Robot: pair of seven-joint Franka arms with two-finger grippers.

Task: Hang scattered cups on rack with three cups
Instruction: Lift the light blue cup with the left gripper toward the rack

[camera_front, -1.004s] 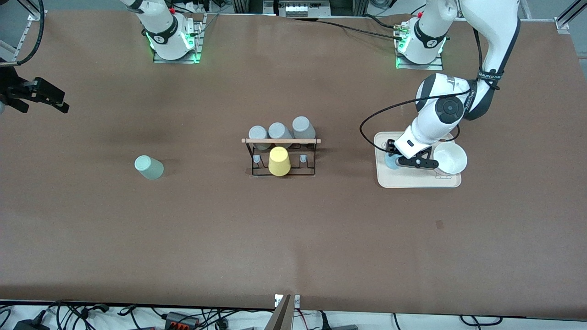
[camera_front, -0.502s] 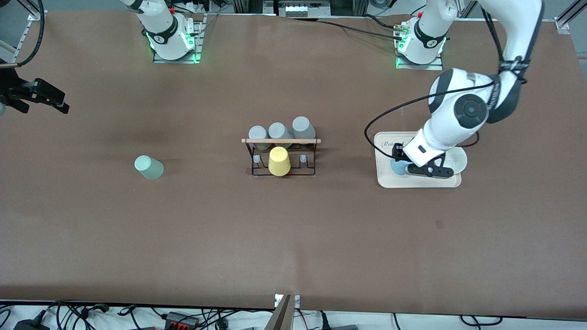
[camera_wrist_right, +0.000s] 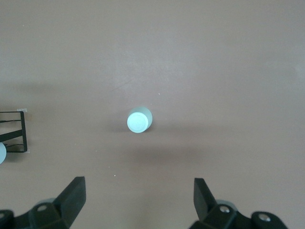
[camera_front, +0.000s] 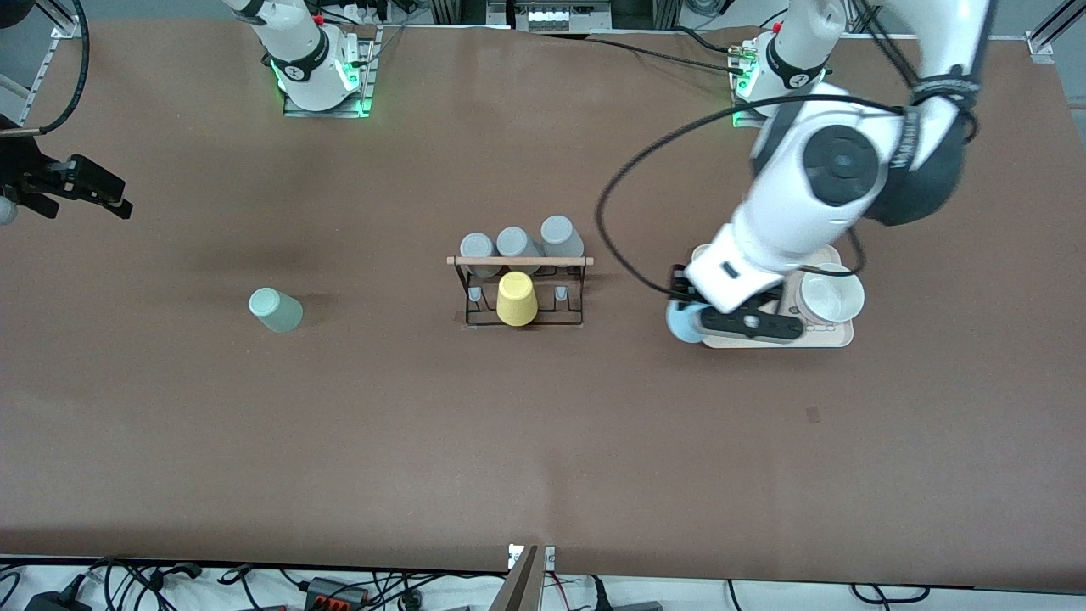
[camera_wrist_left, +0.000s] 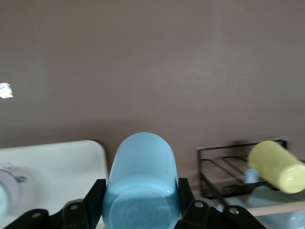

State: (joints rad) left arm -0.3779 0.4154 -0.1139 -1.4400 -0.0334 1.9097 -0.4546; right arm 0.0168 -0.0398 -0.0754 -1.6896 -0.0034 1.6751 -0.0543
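My left gripper (camera_front: 691, 320) is shut on the light blue cup (camera_front: 682, 323), held in the air over the tray edge that faces the rack. In the left wrist view the cup (camera_wrist_left: 140, 176) fills the space between the black fingers (camera_wrist_left: 96, 193). The pale mint cup (camera_front: 275, 310) stands alone on the table toward the right arm's end. My right gripper (camera_front: 81, 199) hangs open and empty high over that end; its wrist view looks down on the mint cup (camera_wrist_right: 139, 120). The black wire rack (camera_front: 573, 297) with its wooden rod (camera_front: 519, 260) stands mid-table.
A yellow cup (camera_front: 516, 299) hangs on the rack's row nearer the front camera, and three grey cups (camera_front: 516, 242) on the row nearer the bases. The cream tray (camera_front: 768, 339) holds a white bowl (camera_front: 831, 293).
The left arm has lifted the blue cup off the tray and carried it toward the rack. The right gripper has barely shifted.
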